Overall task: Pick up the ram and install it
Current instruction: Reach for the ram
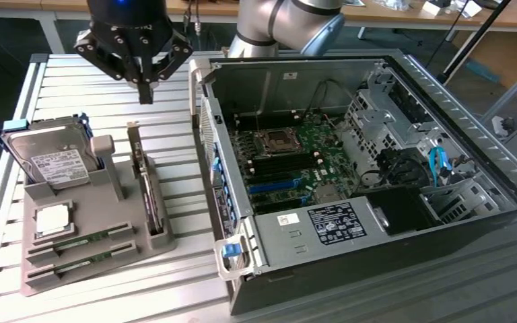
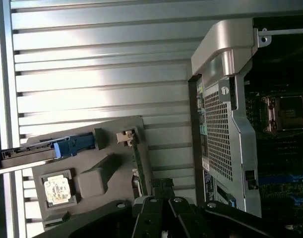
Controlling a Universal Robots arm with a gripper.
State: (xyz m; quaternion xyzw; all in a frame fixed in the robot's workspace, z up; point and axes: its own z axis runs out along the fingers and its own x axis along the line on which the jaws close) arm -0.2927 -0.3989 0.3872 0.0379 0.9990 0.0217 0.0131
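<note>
Ram (image 1: pixel 88 239) lies untouched in the grey holder (image 1: pixel 115 188) on the desk (image 1: pixel 79 74), and the hand (image 1: pixel 146 97) hangs well apart, clenched empty, so pick-up appears pending and needs opened, aligned fingers.

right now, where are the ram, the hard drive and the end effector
ram (image 1: pixel 86 239): exterior view, middle of one of two green sticks.
hard drive (image 1: pixel 59 165): exterior view, on its white label.
end effector (image 1: pixel 146 94): exterior view, midway between its fingertips.
</note>
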